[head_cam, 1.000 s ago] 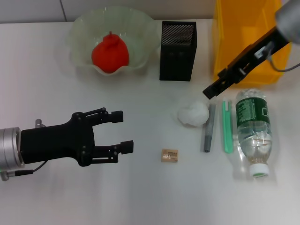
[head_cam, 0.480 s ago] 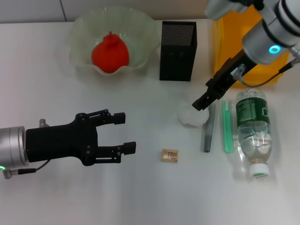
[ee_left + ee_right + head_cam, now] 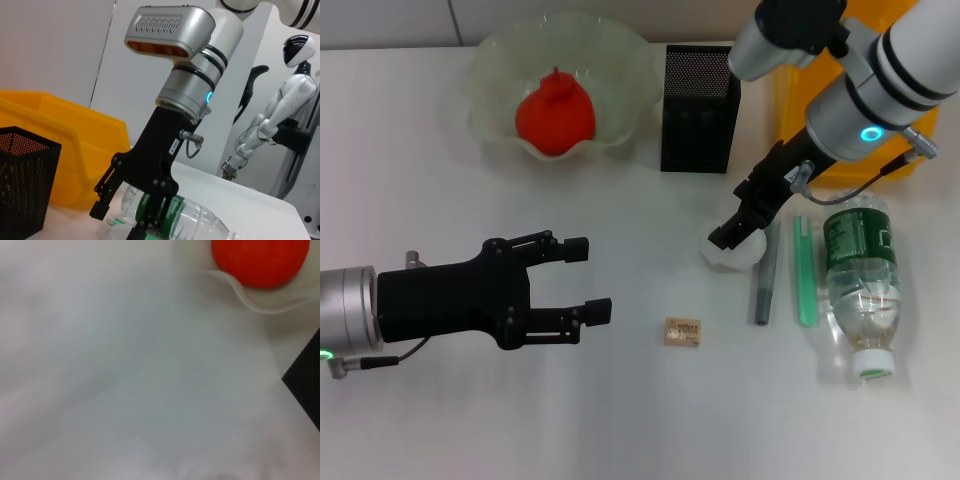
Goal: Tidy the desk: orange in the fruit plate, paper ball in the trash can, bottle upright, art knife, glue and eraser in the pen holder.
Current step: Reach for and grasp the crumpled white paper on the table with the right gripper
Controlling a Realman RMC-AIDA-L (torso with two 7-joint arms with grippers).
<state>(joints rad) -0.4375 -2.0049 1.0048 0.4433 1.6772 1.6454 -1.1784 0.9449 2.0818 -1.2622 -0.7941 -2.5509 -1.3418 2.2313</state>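
The orange (image 3: pixel 555 115) lies in the pale-green fruit plate (image 3: pixel 490 60) at the back left. Black mesh pen holder (image 3: pixel 698 110) stands beside it, with the yellow trash can (image 3: pixel 798 110) to its right. My right gripper (image 3: pixel 730 234) is down at the white paper ball (image 3: pixel 721 259) and covers its top; in the left wrist view its fingers (image 3: pixel 101 207) look spread, so it is open. The bottle (image 3: pixel 861 290) lies on its side at the right. A grey art knife (image 3: pixel 764 280) and green glue stick (image 3: pixel 805 272) lie between ball and bottle. The tan eraser (image 3: pixel 682 332) sits mid-table. My left gripper (image 3: pixel 588 281) hovers open at the left.
The right wrist view shows the orange (image 3: pixel 260 260), the plate's rim (image 3: pixel 260 304) and a corner of the pen holder (image 3: pixel 306 385) across bare white table. A white humanoid robot (image 3: pixel 280 115) stands beyond the table.
My right arm has swung from the trash can down and to the left onto the paper ball. The left gripper has edged slightly to the right, still open.
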